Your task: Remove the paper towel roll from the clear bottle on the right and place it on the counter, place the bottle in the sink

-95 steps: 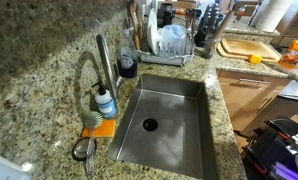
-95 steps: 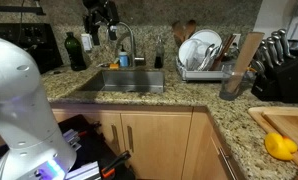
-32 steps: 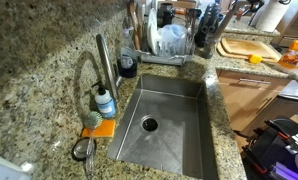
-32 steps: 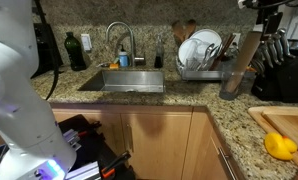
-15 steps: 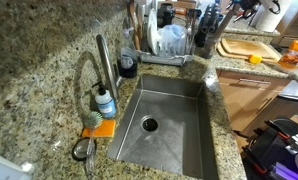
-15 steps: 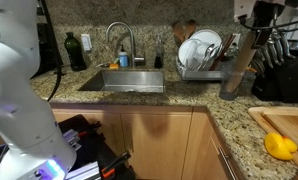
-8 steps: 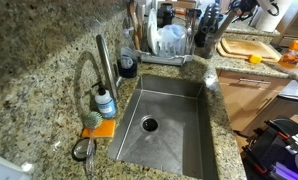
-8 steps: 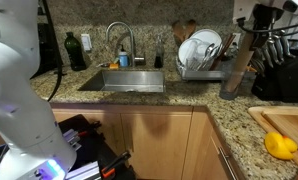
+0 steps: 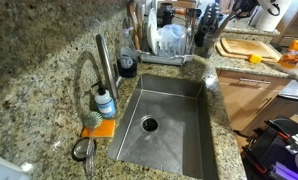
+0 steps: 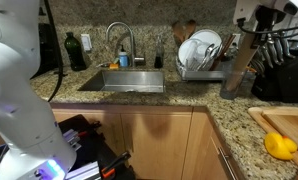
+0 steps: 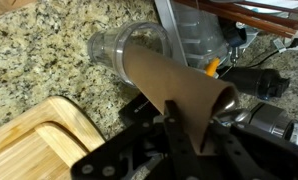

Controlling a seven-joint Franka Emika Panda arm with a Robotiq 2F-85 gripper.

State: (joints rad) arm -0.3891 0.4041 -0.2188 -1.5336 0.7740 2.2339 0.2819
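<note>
The paper towel roll (image 10: 247, 55) shows as a brown cardboard tube leaning out of the clear bottle (image 10: 233, 82), which stands on the counter (image 10: 189, 105) right of the dish rack. In the wrist view the roll (image 11: 169, 85) sticks out of the bottle's mouth (image 11: 124, 45). My gripper (image 11: 194, 128) is at the roll's upper end, its two fingers pressed on the cardboard and pinching it in. In an exterior view the gripper (image 10: 255, 25) sits on top of the roll. The steel sink (image 9: 174, 125) lies to the left, with nothing in its basin.
A dish rack (image 10: 187, 75) with plates stands between sink and bottle. A knife block (image 10: 284, 65) is close on the far side of the bottle. A wooden cutting board (image 11: 39, 140) and a lemon (image 10: 280, 146) lie nearby. Faucet (image 9: 106, 60) and soap bottle (image 9: 106, 102) flank the sink.
The gripper has come down onto the top of the roll and its jaws have closed from wide open onto the cardboard. Roll and bottle have not moved.
</note>
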